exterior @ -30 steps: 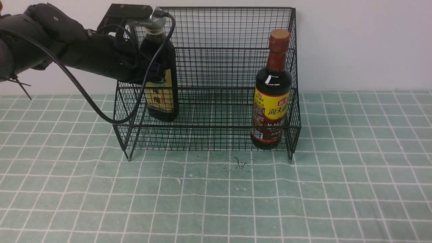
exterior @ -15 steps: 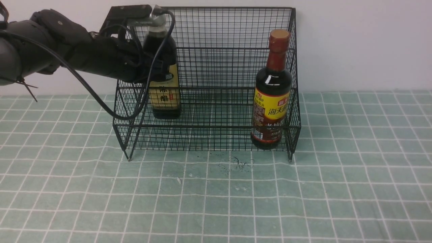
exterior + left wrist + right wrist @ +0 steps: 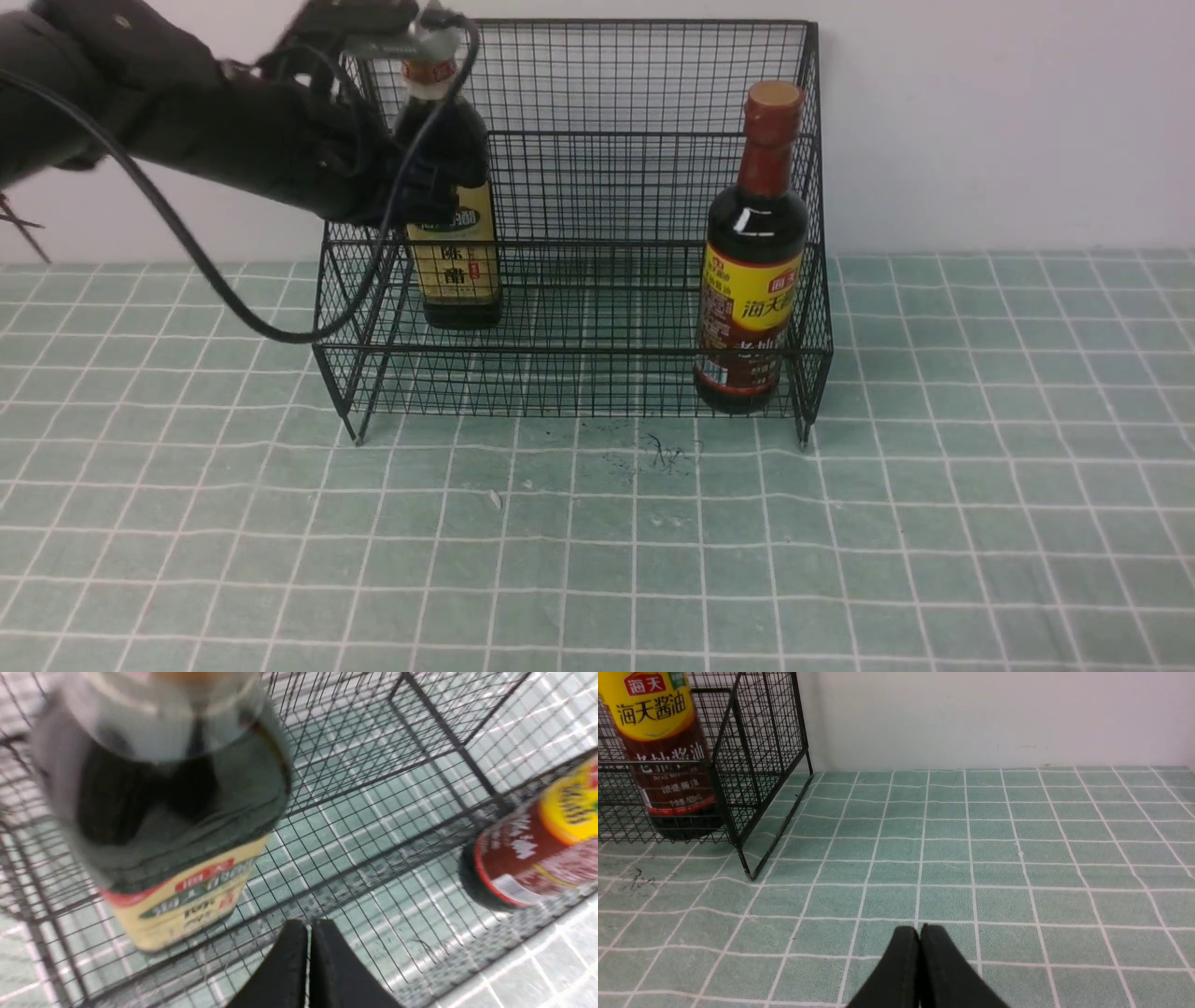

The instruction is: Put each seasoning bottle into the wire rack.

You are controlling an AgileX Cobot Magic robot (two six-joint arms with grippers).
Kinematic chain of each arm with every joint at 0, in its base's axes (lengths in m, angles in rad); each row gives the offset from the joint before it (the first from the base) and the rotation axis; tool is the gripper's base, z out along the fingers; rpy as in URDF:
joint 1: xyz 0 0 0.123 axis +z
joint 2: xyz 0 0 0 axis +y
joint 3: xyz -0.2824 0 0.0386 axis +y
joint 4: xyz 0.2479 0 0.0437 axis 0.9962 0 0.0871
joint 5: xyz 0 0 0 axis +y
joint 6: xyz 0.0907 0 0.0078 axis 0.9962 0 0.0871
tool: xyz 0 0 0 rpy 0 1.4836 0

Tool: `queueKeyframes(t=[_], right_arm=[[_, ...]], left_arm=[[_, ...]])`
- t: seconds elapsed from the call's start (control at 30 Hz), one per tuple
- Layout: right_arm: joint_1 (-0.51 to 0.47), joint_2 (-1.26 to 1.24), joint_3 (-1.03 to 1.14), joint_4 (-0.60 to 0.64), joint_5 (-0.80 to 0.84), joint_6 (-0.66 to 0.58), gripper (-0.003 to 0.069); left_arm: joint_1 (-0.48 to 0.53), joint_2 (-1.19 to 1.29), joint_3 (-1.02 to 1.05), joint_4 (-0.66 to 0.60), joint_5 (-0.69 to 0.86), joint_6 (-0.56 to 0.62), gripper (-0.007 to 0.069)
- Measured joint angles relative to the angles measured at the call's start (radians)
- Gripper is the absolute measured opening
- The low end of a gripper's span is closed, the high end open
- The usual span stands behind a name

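The black wire rack (image 3: 607, 140) stands against the wall. A tan-labelled seasoning bottle (image 3: 457, 271) stands upright at its left end, a red-necked one with a yellow-red label (image 3: 752, 280) at its right end. My left gripper (image 3: 431, 191) hangs at the tan bottle's shoulder, on its left. In the left wrist view its fingers (image 3: 292, 952) are pressed together, holding nothing, with the tan bottle (image 3: 177, 826) close by, the red-necked bottle (image 3: 537, 844) farther off and rack mesh (image 3: 420, 714) around. My right gripper (image 3: 920, 931) is shut and empty above the tiles, away from the rack (image 3: 761, 728) and its bottle (image 3: 663, 756).
A green tiled tabletop (image 3: 597, 541) spreads in front of the rack, with a white wall (image 3: 1008, 121) behind. A black cable (image 3: 233, 299) loops down from the left arm along the rack's left side. Small dark scuff marks (image 3: 663, 455) lie just before the rack.
The left arm has moved only slightly and is still at the tan bottle's shoulder. That bottle shifted slightly right and now stands straight. The red-necked bottle has not moved.
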Motion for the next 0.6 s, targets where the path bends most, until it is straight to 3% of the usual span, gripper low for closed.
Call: queueKeyframes(t=[0.27, 0.6], right_arm=[[0.000, 0.000, 0.000, 0.000, 0.000, 0.000, -0.0015], [0.000, 0.000, -0.001, 0.000, 0.000, 0.000, -0.0015]], left_arm=[[0.000, -0.261, 0.039, 0.194, 0.066, -0.175, -0.0006], [0.000, -0.702, 0.381, 0.284, -0.025, -0.283, -0.0006]])
